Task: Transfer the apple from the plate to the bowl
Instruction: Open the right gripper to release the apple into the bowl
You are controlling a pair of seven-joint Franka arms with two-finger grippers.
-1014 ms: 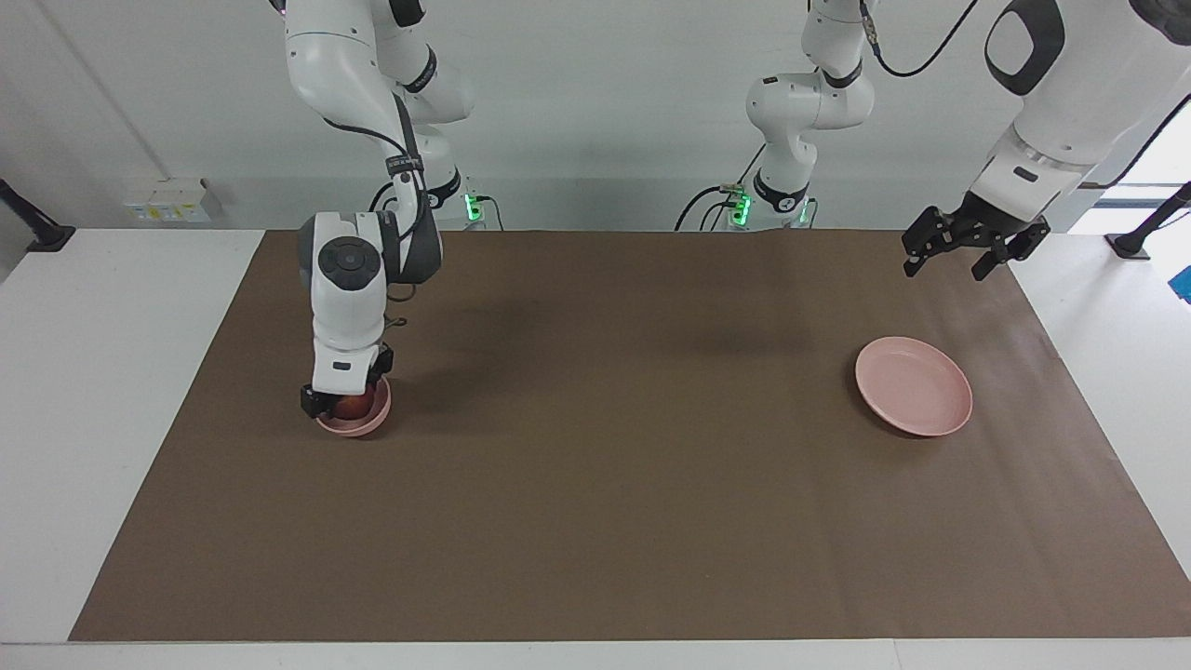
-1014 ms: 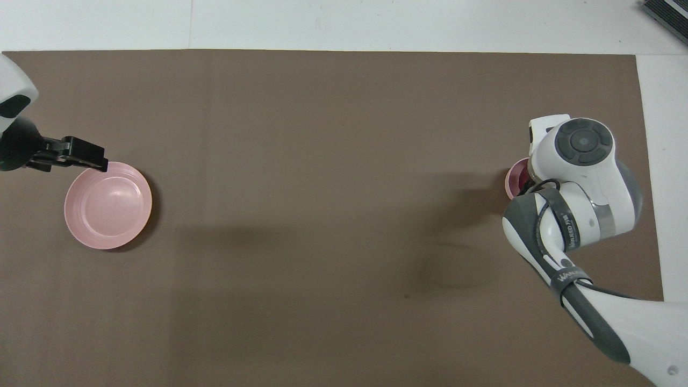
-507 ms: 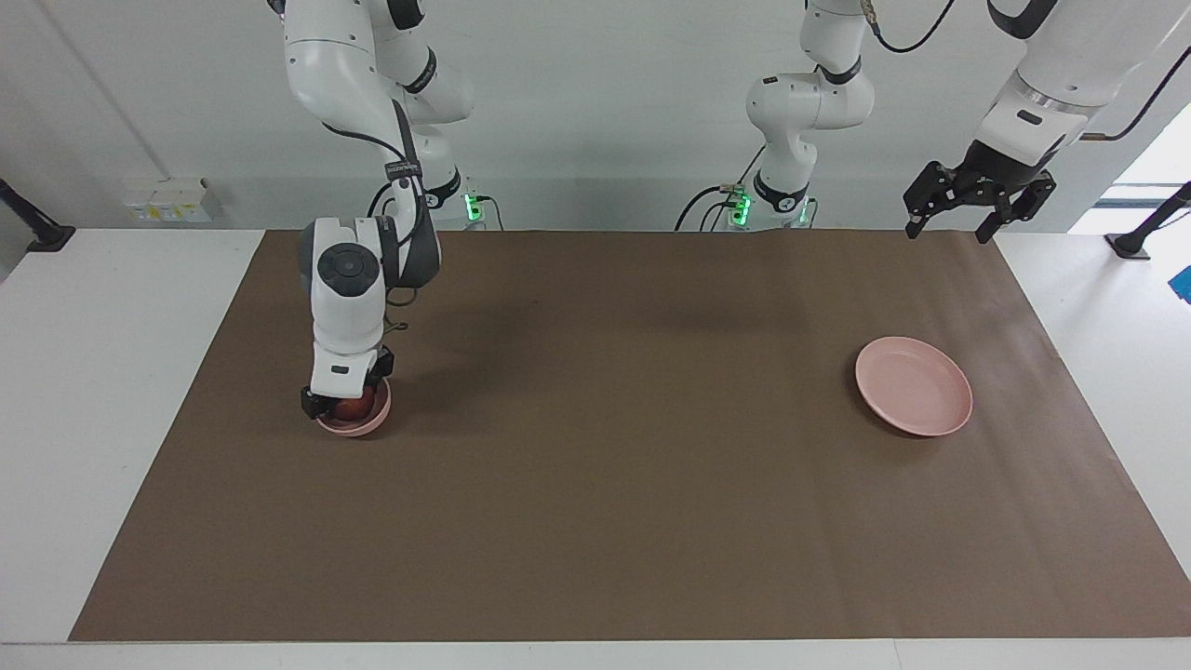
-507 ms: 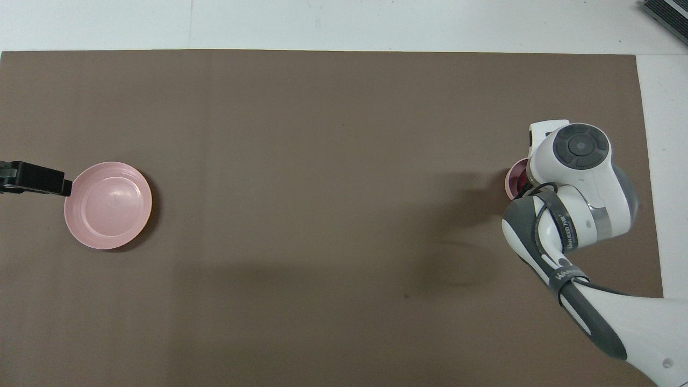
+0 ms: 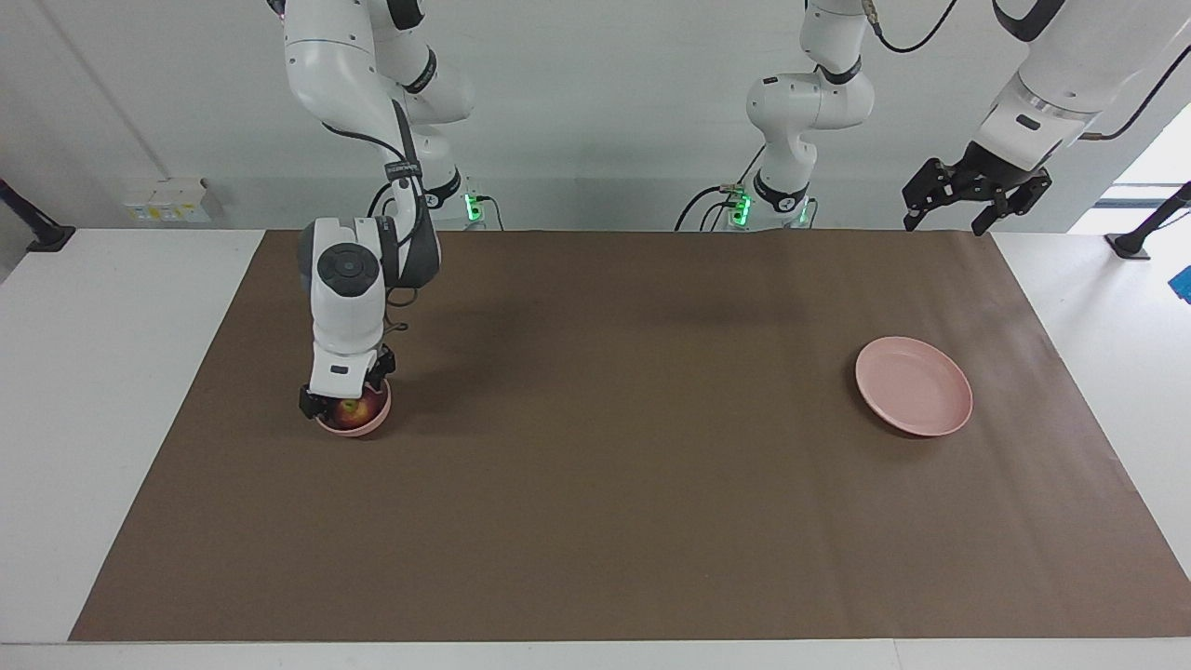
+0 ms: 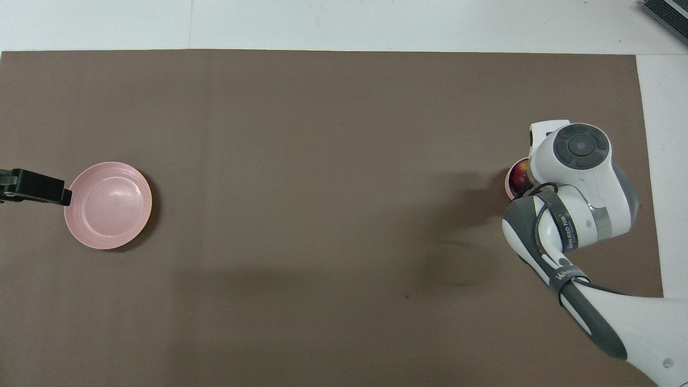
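The dark red apple (image 5: 351, 410) lies in the small pink bowl (image 5: 375, 423) toward the right arm's end of the table; a part of it shows in the overhead view (image 6: 519, 174) beside the bowl's rim (image 6: 508, 181). My right gripper (image 5: 344, 396) stands just over the bowl, fingers spread wide on either side of the apple. The flat pink plate (image 5: 914, 386) lies bare toward the left arm's end, also in the overhead view (image 6: 108, 205). My left gripper (image 5: 944, 219) is open and empty, raised high, beside the plate.
A brown mat (image 5: 614, 484) covers the table. The right arm's wrist (image 6: 578, 161) hides most of the bowl from above. A dark object (image 6: 666, 13) sits at the table's corner.
The left gripper rose from near the plate and drew back toward the robots. The right gripper opened wider, and the apple shows more plainly in the bowl.
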